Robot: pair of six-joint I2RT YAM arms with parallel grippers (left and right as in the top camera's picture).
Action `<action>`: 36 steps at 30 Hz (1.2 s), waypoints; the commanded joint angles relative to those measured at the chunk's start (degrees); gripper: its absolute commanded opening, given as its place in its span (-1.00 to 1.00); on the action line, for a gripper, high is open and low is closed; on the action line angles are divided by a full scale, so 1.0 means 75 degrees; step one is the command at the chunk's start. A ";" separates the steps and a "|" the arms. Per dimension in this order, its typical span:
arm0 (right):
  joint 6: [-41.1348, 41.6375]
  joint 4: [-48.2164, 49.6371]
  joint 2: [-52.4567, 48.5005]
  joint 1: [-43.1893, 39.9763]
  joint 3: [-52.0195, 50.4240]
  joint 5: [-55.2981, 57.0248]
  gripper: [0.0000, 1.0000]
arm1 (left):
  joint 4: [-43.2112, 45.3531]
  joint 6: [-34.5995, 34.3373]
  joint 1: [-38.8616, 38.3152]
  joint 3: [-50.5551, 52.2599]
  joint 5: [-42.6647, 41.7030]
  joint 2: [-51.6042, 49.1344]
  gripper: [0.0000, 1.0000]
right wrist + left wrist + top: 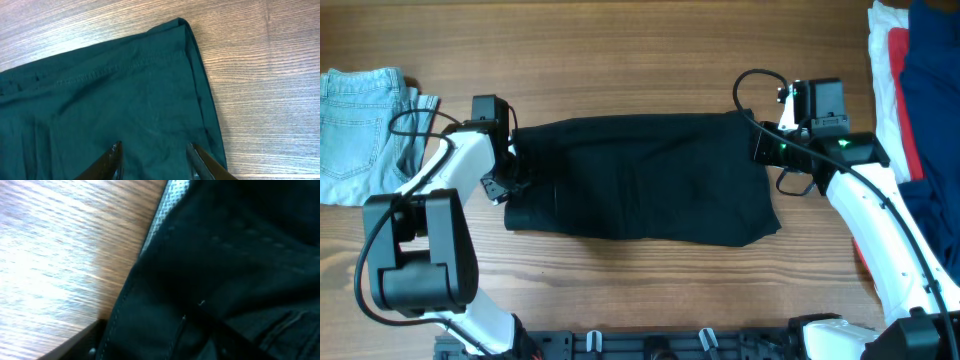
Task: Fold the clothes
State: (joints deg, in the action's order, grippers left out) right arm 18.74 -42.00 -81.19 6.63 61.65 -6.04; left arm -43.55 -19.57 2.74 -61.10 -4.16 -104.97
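Black clothes [225,270] fill the view right at my left gripper [512,170], too close for me to tell if it is pinching. My right gripper [155,145] is partly open over their far corner. Farther off on the wooden table [620,40] lie jeans [360,130] and a blue, red and white pile [920,90].

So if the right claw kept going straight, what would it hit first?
Probably the black garment: the right gripper, fingers open, aims at the cloth near its hemmed corner, though depth is unclear.
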 commanded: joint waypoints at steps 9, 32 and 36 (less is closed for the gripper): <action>-0.0096 -0.0326 -0.0061 -0.0015 0.0015 -0.0207 -0.17 | -0.0114 0.0801 0.0003 0.0137 -0.1236 -0.0472 -0.92; 0.0965 0.4033 -0.3681 0.4476 0.0015 -0.4386 -0.81 | -0.2774 0.0752 0.0533 -0.1813 -0.0935 0.3241 -0.92; 0.1623 0.5394 -0.4756 0.5286 0.0017 -0.4663 -0.82 | -0.2833 0.0755 0.0533 -0.1816 -0.1553 0.3241 -0.92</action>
State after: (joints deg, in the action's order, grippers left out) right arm 26.85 -5.04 -112.42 43.27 61.43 -37.39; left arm -64.66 -14.44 7.11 -73.60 -10.31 -82.37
